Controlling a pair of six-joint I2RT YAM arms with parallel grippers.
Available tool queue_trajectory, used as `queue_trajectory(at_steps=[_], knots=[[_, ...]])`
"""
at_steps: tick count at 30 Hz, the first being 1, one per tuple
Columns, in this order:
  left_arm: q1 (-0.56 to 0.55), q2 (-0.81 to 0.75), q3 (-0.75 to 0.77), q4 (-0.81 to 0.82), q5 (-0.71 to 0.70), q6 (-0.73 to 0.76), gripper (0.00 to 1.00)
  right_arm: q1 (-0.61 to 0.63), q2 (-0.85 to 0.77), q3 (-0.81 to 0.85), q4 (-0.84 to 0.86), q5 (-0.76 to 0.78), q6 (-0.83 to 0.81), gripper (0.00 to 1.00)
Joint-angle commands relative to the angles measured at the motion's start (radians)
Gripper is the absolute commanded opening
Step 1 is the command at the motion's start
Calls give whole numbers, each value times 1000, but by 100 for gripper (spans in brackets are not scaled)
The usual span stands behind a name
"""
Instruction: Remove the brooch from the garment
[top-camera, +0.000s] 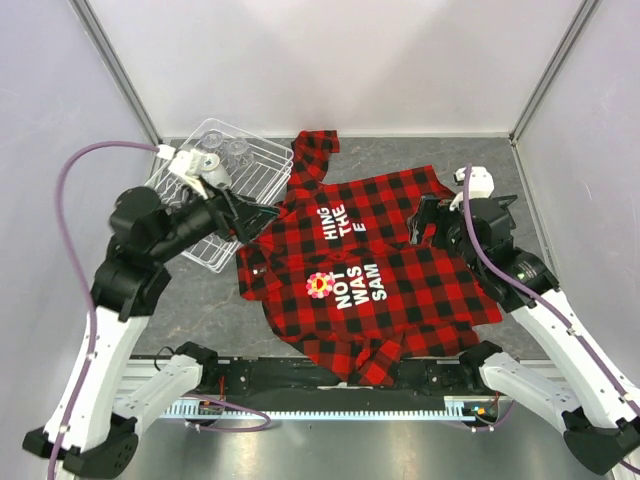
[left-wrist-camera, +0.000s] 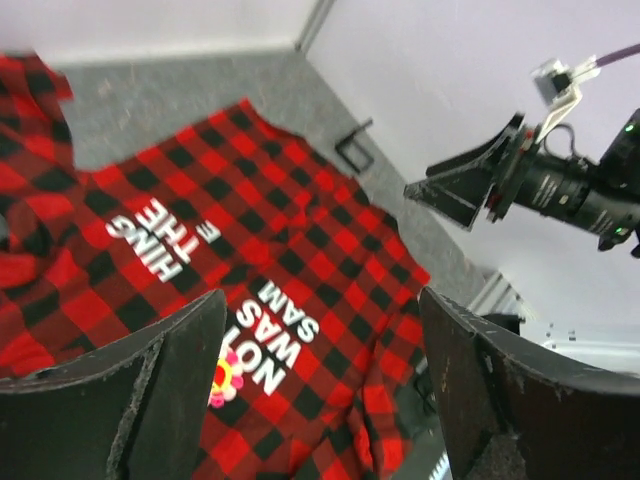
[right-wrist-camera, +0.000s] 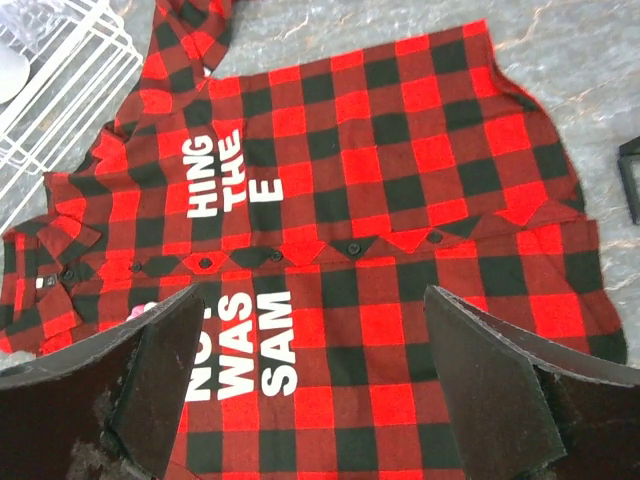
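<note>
Pink-petalled, yellow-centred brooch (top-camera: 320, 286) sits pinned on plaid garment (top-camera: 420, 290); left and right jaws apart

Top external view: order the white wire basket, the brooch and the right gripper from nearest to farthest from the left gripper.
1. White wire basket, just beside the left gripper, on its left.
2. Brooch, on the garment, toward the arm bases.
3. Right gripper, across the garment, on its right side.

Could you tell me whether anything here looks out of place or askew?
The plaid shirt lies askew, and the button placket across it splits its white lettering. The flower brooch is pinned beside the letters.
</note>
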Motion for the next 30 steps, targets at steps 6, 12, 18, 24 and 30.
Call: queue_trajectory(at_steps=[6,12,18,24,30], knots=[[-23,163,-171,10,236,20,86,-3,33,-159,183,-341,63,98],[-194,191,-370,156,112,-32,82,81,94,-409,505,-501,240,98],[-385,194,-591,316,-108,-41,74,273,241,-563,821,-419,334,93],[-487,379,-567,379,-249,8,52,300,322,-627,957,-363,408,46],[-553,566,-492,376,-448,39,61,296,253,-641,865,-236,392,29]])
